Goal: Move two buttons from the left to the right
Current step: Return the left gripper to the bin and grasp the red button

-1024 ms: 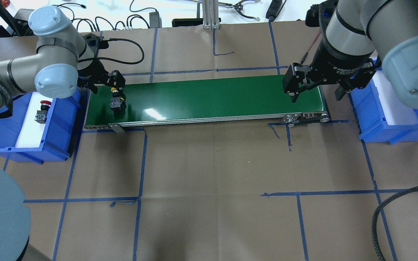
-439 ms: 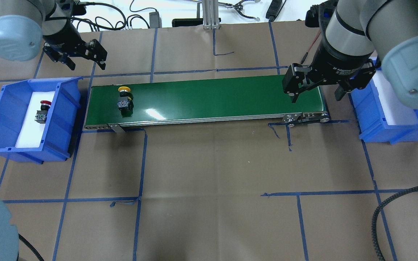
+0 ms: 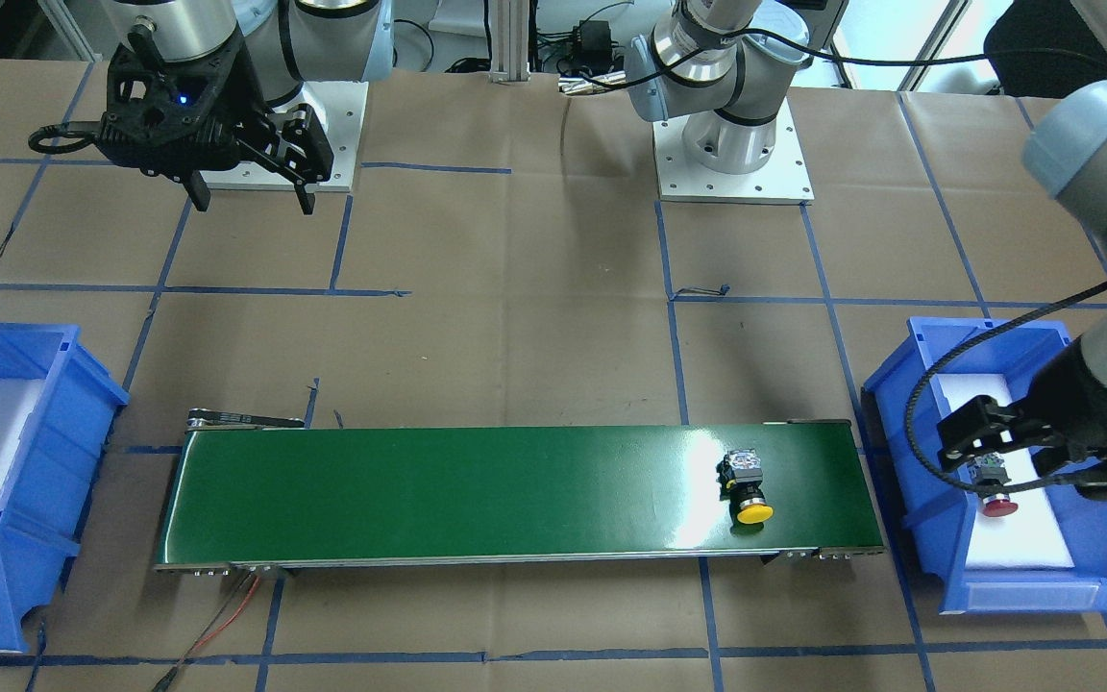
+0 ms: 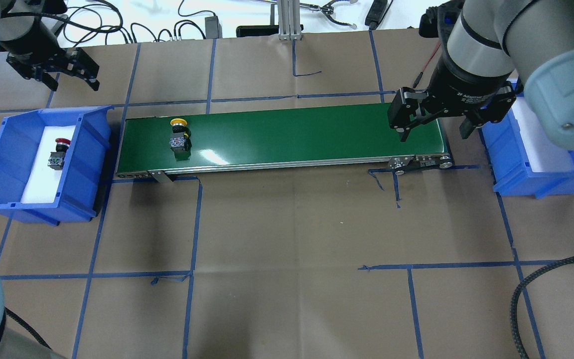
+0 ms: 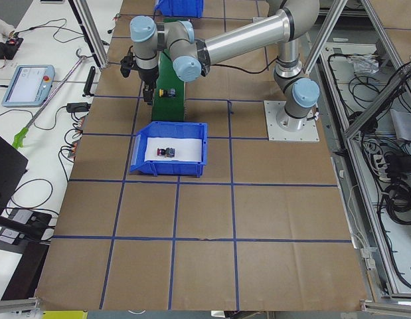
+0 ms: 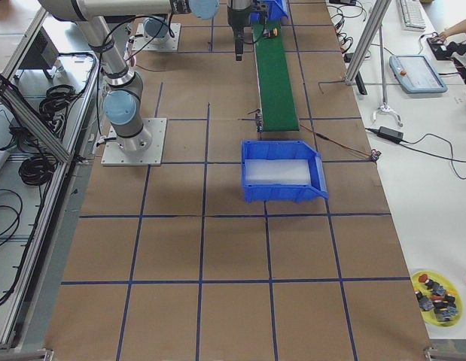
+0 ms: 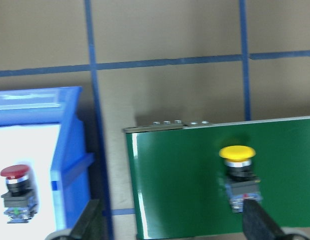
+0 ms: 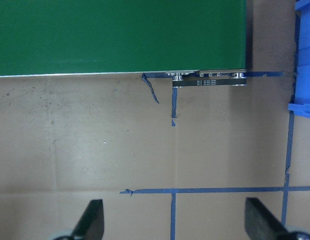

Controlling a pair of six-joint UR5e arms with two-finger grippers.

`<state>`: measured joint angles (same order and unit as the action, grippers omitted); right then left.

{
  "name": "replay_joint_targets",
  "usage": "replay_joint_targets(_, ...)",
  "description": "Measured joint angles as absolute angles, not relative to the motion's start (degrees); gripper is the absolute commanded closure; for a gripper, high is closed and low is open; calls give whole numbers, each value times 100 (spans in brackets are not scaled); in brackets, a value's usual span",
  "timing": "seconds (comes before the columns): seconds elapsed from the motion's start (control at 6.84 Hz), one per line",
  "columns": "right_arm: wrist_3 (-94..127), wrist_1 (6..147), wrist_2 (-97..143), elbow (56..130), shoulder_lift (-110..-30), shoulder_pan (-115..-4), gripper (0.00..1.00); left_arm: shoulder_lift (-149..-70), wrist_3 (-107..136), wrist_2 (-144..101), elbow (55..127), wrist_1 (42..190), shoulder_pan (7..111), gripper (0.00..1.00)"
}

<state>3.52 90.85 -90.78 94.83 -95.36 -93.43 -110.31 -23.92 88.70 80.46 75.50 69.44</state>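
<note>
Since the earlier frames the left gripper (image 4: 73, 84) has been lifted off the yellow button (image 4: 179, 135) and carried away to the robot's left. It is now seen raised above the worktop (image 4: 292, 224), close to the left blue bin (image 4: 83, 164). Its fingers (image 7: 89, 222) are held apart and nothing is gripped. The yellow button has been shifted a little along the green conveyor belt (image 4: 307, 132) towards the right, and it is still near the belt's left end. The right gripper (image 4: 435, 130) has not been moved: it is held over the bare table on the robot's side of the belt's right end, just beside the right blue bin (image 4: 511, 174), with its fingers (image 8: 92, 220) spread and empty.

The yellow button is laid on its side. Its long axis is set across the belt, with the cap pointed away from the robot and the grey-black body towards it. The red button (image 4: 58, 153) is left unmoved on the white pad (image 4: 43, 174) inside the left blue bin. It is likewise laid down, with its cap turned away from the robot and its axis slightly slanted.
</note>
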Motion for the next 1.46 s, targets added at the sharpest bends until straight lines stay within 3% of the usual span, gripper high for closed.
replay_joint_targets(0.73, 351, 9077, -9080, 9484, -9540, -9343, 0, -11091, -3738, 8818, 8548, 7255, 5727, 0)
replay_joint_targets(1.46, 352, 9069, -9084, 9491, -9536, -9343, 0, -11325, -3748, 8805, 10038, 5134, 5684, 0)
